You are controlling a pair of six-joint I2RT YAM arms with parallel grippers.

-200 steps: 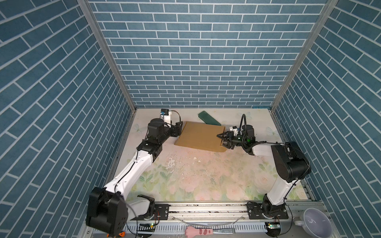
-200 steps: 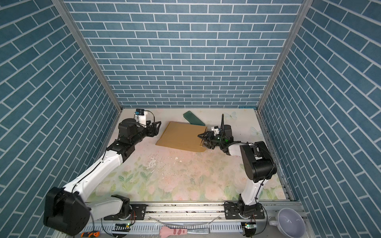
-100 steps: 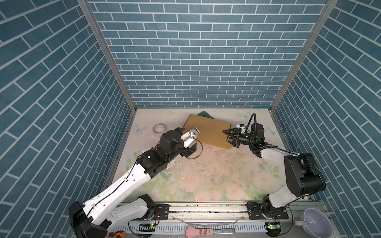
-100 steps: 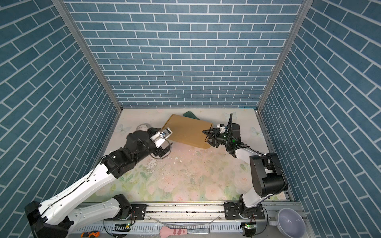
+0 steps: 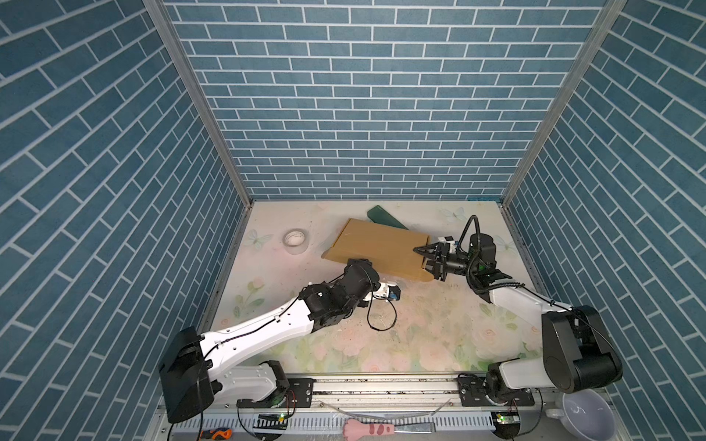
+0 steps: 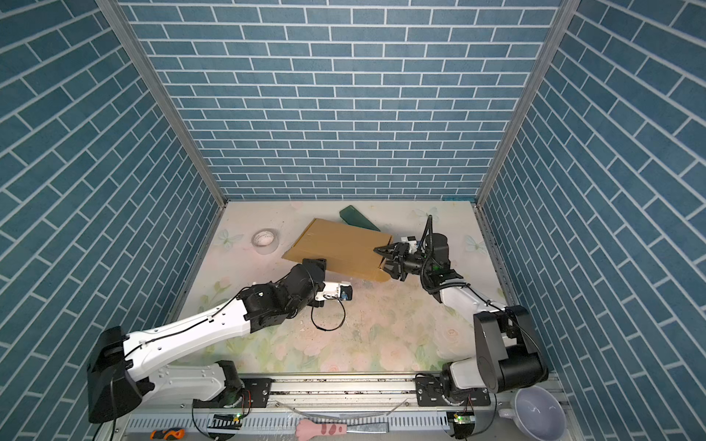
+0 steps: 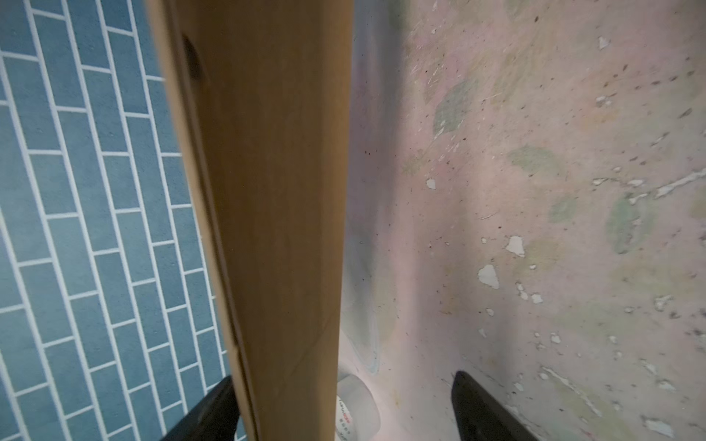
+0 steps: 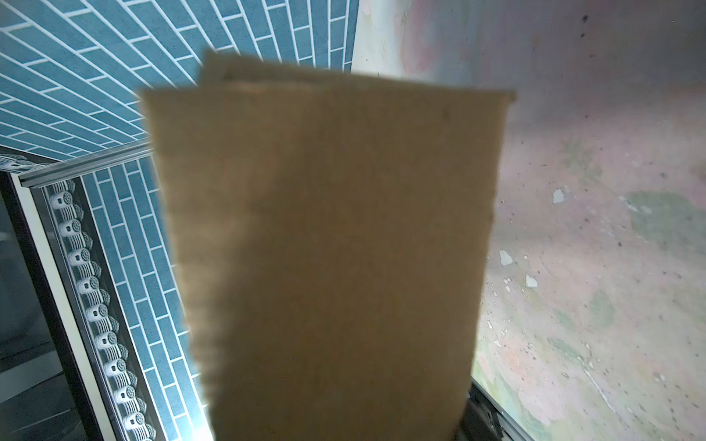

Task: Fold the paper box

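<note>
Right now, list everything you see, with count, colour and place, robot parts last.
paper box: one, brown, back centre of the table.
block: one, dark green, behind the paper box.
tape roll: one, whitish, back left of the table.
table: one, pale floral, between the walls.
walls: three, blue brick, around the table.
screwdriver: one, orange and black, front rail, left.
paw-shaped tool: one, pink, front rail, centre.
bowl: one, pale lavender, front right corner.
left gripper: one, black, open around the paper box's near edge.
right gripper: one, black, clamped on the paper box's right end.
</note>
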